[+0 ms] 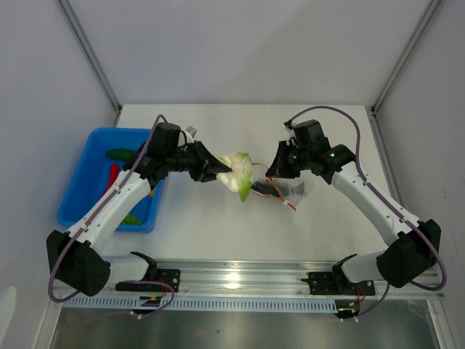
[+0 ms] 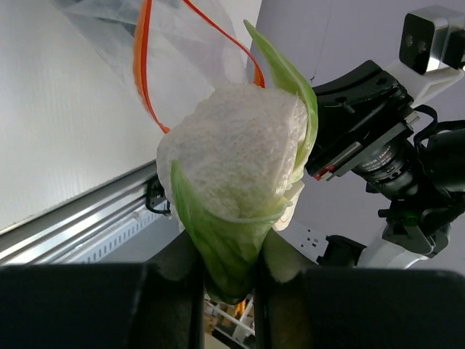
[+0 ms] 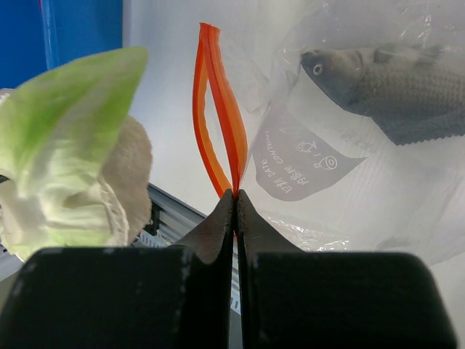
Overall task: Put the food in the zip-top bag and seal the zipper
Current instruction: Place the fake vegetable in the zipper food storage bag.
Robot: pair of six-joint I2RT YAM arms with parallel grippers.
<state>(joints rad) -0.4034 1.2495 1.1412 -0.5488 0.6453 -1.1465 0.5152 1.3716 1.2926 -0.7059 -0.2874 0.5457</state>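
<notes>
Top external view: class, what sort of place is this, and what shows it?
Most likely a robotics lab test cell, not a kitchen: a bare white table walled by plain panels, a left arm and right arm bolted to a metal rail, and toy food in a blue tray.

This is a robotics lab test cell: a bare white tabletop (image 1: 218, 233) boxed in by plain white wall panels (image 1: 240, 51) on slanted grey metal posts (image 1: 91, 54). A silver aluminium mounting rail (image 1: 240, 275) along the near edge carries white-and-black robot arms (image 1: 109, 207).
</notes>
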